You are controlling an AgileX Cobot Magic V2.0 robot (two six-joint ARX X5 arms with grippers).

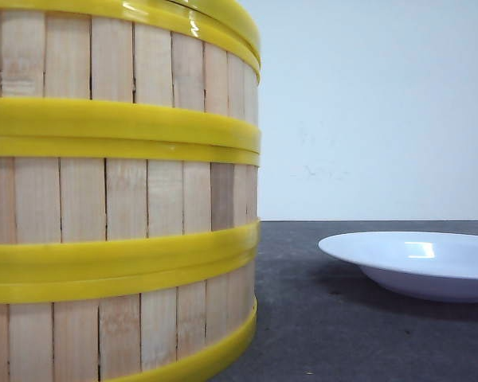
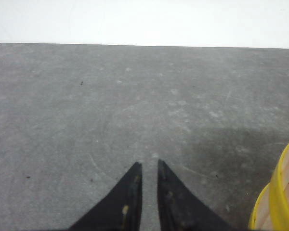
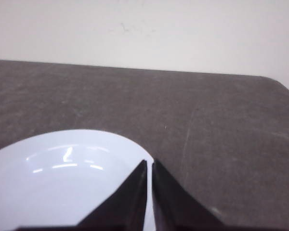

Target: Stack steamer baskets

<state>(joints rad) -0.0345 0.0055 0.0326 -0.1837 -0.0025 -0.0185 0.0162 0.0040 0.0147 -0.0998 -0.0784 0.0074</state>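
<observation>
- The three round slatted wooden steamer baskets with yellow rims (image 1: 119, 199) stand stacked on the dark grey tabletop (image 1: 319, 334), left of the white shallow plate (image 1: 418, 263).
- The left hand (image 2: 150, 166) and right hand (image 3: 150, 163) are far apart, empty; the stack's rims look flush, so both should stay clear.

A dark grey table (image 1: 303, 334) carries stacked steamer baskets (image 1: 119, 199) and a white plate (image 1: 422, 267).

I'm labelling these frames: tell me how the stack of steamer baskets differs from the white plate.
The stack of steamer baskets stands tall, three tiers of pale wooden slats banded by yellow rims; the white plate is low, shallow and one glossy piece. The stack fills the front view's left side, close to the camera; the plate sits apart on the right. Both are round and rest on the dark table.
</observation>
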